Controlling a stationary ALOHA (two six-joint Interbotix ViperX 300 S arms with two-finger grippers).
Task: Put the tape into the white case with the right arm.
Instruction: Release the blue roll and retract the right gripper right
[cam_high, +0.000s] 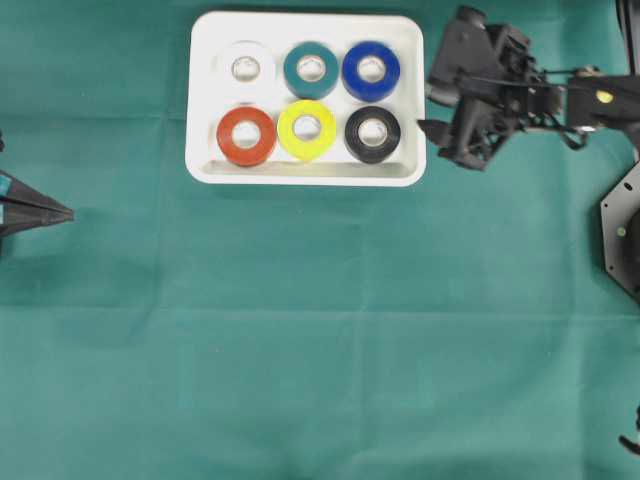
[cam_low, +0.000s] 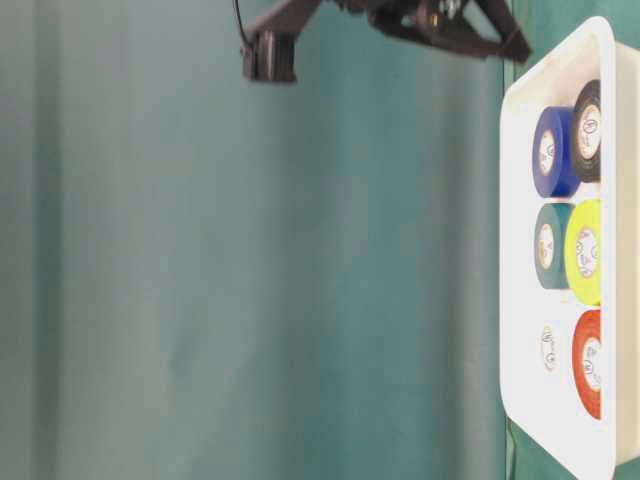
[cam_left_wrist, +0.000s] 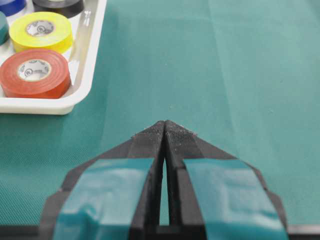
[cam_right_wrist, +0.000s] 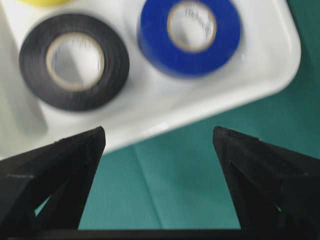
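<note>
Tape rolls, six, lay in white case (cam_high: 306, 172), black roll (cam_high: 372, 134) nearest my right gripper (cam_high: 428, 111), spread, empty, beside case. Left gripper (cam_left_wrist: 164, 126) pressed together, far left.

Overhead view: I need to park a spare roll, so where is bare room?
The green cloth below the shallow white plastic case, between both grippers, lies bare. The case is crowded: six tape rolls fill it.

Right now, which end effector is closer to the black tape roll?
Right. The right end effector sits open just outside the white case, beside the black tape roll. The left end effector is shut, far off across the cloth.
</note>
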